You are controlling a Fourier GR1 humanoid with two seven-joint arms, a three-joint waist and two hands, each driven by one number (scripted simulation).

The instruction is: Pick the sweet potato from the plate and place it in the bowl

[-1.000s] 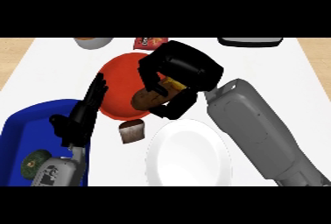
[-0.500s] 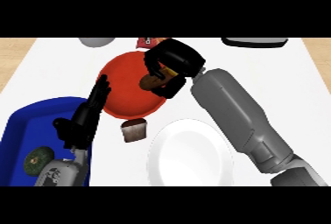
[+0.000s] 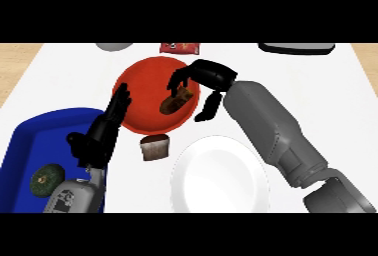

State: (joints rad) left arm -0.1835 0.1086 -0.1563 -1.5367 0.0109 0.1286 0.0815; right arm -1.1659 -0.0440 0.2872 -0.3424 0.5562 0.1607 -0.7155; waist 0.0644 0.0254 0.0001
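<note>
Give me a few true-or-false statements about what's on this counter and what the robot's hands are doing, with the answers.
1. The sweet potato lies in the red bowl. True.
2. The white plate carries the sweet potato. False: nothing shows on the plate; the sweet potato is in the bowl.
3. The right hand is over the bowl's right rim, fingers curled by the sweet potato. True.
4. The left hand grips the sweet potato. False: it rests open at the bowl's left side, fingers straight.
5. A brown block-shaped item sits inside the blue tray. False: it sits on the white counter between the bowl and the plate.
</note>
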